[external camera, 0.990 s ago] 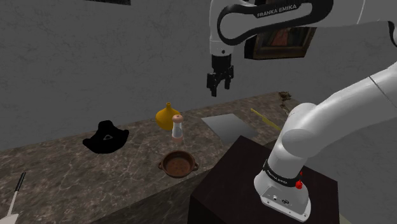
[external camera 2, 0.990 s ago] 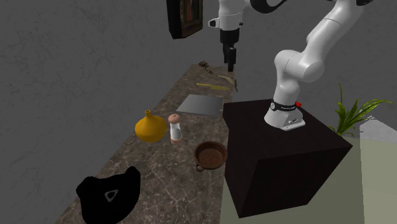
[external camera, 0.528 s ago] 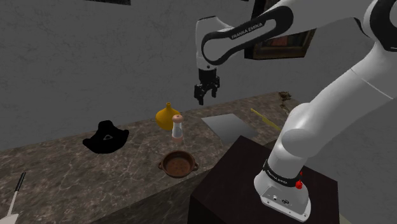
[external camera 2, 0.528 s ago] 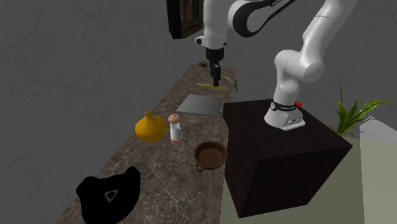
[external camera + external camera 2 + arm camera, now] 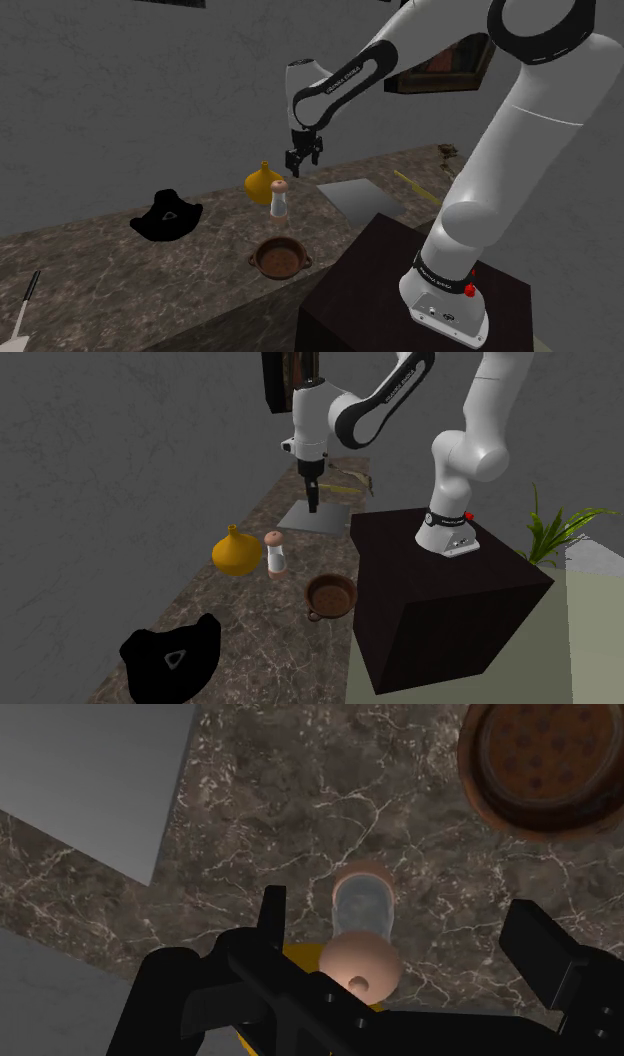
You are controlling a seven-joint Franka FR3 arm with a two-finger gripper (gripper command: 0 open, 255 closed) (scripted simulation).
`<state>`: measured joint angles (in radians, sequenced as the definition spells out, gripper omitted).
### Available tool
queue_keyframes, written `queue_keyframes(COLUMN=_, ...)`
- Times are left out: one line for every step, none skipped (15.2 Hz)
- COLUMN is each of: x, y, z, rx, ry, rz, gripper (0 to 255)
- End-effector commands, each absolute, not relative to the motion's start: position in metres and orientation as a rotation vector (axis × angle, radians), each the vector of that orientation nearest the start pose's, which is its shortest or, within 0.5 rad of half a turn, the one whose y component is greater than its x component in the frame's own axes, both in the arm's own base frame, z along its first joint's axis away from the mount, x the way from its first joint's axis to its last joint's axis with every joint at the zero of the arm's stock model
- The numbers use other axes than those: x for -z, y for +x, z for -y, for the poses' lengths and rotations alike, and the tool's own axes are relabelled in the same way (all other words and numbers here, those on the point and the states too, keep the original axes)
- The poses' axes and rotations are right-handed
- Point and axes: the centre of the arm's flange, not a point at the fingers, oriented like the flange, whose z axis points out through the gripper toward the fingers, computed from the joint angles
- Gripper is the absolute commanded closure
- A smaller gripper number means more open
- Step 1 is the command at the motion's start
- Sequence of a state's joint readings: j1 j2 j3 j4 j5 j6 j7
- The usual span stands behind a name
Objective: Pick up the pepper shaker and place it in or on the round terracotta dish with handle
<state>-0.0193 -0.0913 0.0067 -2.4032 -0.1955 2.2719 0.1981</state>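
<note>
Hovering above the pepper shaker (image 5: 279,200), the tool (image 5: 300,166) gapes (lettering on arm (image 5: 340,78) illegible).

The worktop (image 5: 200,270) looks like polished dark brown stone, marbled with pale veins. The pepper shaker (image 5: 361,904) has a clear, glassy body under a smooth pinkish cap with a small knob. The round dish (image 5: 279,260) is rusty brown and matt like unglazed clay, its inside dimpled and rough. The yellow vessel (image 5: 263,183) is smooth with a soft sheen. Toward the worktop's far edge a flat grey sheet (image 5: 355,196) is plain and matt. The wall (image 5: 120,100) is rough, mottled grey. The arm (image 5: 520,150) has glossy white shells; the gripper (image 5: 301,164) is matt black.
</note>
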Motion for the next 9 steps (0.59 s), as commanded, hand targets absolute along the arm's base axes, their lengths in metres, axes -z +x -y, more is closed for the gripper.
queue_keyframes(x=-0.329, y=0.493, z=0.011, rx=-0.023, ry=-3.294, rz=-0.124, gripper=0)
queue_keyframes(x=-0.32, y=0.501, z=0.011, rx=-0.015, ry=-3.296, rz=-0.12, gripper=0)
queue_keyframes(x=-0.311, y=0.51, z=0.011, rx=-0.007, ry=-3.299, rz=-0.115, gripper=0)
queue_keyframes(x=-0.302, y=0.519, z=0.012, rx=0.001, ry=-3.301, rz=-0.11, gripper=0)
queue_keyframes(x=-0.293, y=0.528, z=0.012, rx=0.01, ry=-3.304, rz=-0.105, gripper=0)
queue_keyframes(x=-0.284, y=0.537, z=0.012, rx=0.018, ry=-3.306, rz=-0.101, gripper=0)
queue_keyframes(x=-0.275, y=0.546, z=0.012, rx=0.026, ry=-3.308, rz=-0.096, gripper=0)
queue_keyframes(x=-0.266, y=0.555, z=0.012, rx=0.035, ry=-3.311, rz=-0.091, gripper=0)
queue_keyframes(x=-0.258, y=0.565, z=0.012, rx=0.043, ry=-3.313, rz=-0.086, gripper=0)
